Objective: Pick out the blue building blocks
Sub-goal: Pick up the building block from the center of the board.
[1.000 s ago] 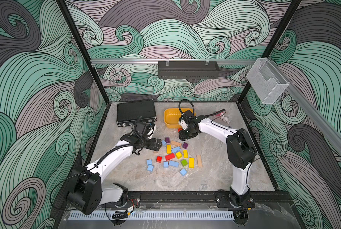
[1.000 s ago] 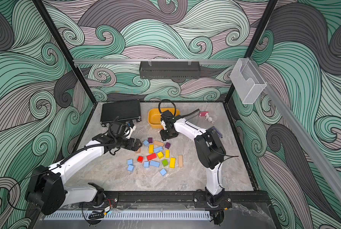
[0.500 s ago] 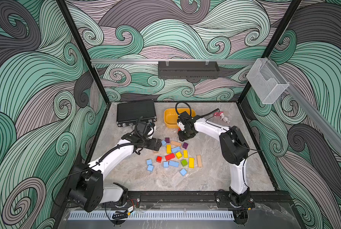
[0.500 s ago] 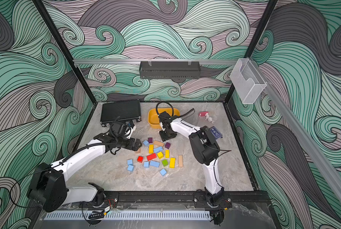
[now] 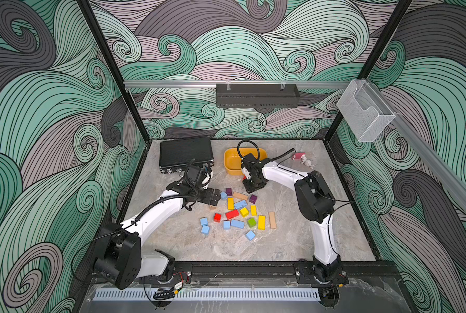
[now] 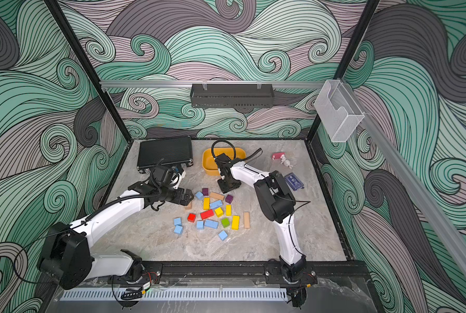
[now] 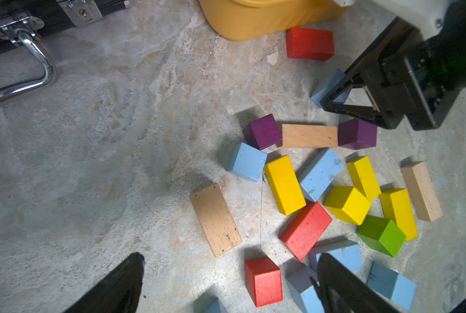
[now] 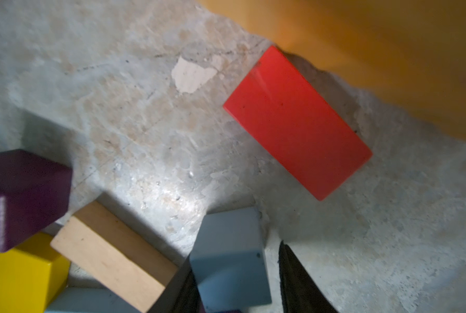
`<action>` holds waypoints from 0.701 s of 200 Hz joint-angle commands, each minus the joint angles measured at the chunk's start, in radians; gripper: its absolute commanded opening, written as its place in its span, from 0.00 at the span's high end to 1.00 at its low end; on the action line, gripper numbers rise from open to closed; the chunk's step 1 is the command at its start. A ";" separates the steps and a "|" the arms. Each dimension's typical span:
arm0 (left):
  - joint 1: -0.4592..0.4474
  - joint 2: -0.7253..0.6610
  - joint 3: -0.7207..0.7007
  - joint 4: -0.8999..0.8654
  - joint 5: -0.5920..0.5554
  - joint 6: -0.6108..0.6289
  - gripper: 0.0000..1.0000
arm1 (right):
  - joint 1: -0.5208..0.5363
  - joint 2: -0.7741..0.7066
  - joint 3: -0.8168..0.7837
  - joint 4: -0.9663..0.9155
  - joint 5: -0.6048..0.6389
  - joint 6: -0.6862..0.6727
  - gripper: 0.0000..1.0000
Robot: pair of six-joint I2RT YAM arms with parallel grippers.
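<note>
The blue building blocks (image 5: 237, 223) are matte, light-blue cubes and a few short bars with squared edges. They lie scattered among other blocks (image 5: 261, 222), painted red, yellow, green and purple or left as bare wood, at the centre of both top views. One blue cube (image 8: 230, 257) sits at the heap's upper edge, near the smooth yellow tub (image 5: 230, 162). The right gripper (image 8: 234, 260) has its jaws astride this cube, not clenched, with a sliver of surface showing beside one jaw. The left gripper (image 7: 229, 257) hovers at the heap's left edge, jaws spread wide and holding nothing. The tabletop (image 5: 199, 252) is scuffed, mottled grey-beige stone pattern. Walls (image 5: 253, 54) printed with green and mauve swirling waves enclose it.
</note>
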 commanded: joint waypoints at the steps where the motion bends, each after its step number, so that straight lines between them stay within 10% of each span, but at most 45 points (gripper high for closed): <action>1: -0.007 0.003 0.037 -0.021 -0.015 0.006 0.01 | 0.008 0.017 0.035 -0.013 0.023 -0.003 0.56; 140: -0.008 -0.018 0.040 -0.024 -0.019 0.009 0.01 | 0.020 -0.037 -0.003 -0.015 0.021 0.017 0.81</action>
